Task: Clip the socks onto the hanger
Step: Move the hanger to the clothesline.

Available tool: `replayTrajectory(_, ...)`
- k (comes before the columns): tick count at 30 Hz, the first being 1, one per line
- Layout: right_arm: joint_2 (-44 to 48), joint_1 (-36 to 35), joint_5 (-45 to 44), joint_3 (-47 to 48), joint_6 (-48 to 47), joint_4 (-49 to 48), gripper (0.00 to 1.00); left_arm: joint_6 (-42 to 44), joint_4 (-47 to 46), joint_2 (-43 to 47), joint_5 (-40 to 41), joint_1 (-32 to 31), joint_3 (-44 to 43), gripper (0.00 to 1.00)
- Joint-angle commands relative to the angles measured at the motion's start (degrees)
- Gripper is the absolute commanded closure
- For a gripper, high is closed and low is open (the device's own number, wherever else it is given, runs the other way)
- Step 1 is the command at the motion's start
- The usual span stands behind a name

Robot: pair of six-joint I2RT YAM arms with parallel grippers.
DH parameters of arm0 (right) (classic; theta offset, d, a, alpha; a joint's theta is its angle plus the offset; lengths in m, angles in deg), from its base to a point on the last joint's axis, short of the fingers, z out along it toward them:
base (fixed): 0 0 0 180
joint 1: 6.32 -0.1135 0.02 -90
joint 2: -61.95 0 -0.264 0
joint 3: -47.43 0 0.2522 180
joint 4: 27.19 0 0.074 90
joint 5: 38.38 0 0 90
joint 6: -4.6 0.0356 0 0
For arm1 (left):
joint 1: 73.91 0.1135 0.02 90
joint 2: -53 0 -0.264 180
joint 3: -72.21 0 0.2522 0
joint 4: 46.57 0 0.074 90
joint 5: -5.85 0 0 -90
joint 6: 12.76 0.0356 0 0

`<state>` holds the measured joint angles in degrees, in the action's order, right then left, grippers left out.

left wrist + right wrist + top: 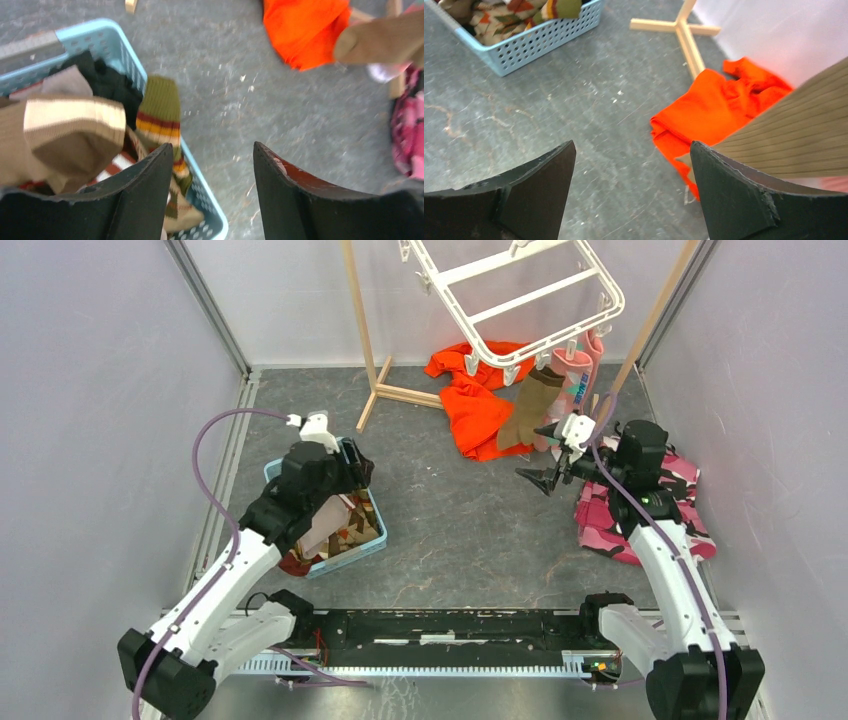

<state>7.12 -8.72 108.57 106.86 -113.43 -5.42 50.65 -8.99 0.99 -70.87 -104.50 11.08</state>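
Note:
The white hanger hangs tilted at the top, with small clips along its edge. From its lower clips hang a brown sock and a pink sock. My right gripper stands open just beside the brown sock, its jaws empty over the floor. More socks lie in the blue basket: a tan-and-brown one and a green striped one. My left gripper hovers open over the basket's corner, holding nothing.
An orange garment lies on the floor below the hanger. A pink camouflage cloth sits under the right arm. The wooden stand's foot rests at the back. Walls enclose both sides.

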Motion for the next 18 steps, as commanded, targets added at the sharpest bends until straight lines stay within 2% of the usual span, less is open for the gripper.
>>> replayTrajectory(1,-0.8,0.0,3.7,-1.1,-3.2,2.4,0.1,-3.4,13.7,-2.3,17.5,-9.3,-7.8,0.33)
replayTrajectory(7,1.5,0.6,-4.2,1.0,-8.2,6.7,0.09,-4.7,22.2,-9.7,24.5,-16.7,-15.1,0.32)
replayTrajectory(12,2.2,3.8,-7.3,3.1,-10.0,9.9,0.09,-8.2,29.8,-10.8,29.6,-21.9,-19.4,0.32)
replayTrajectory(18,1.2,4.4,-4.8,2.9,-9.2,10.0,0.09,-7.8,27.7,-9.7,30.4,-22.8,-16.1,0.3)
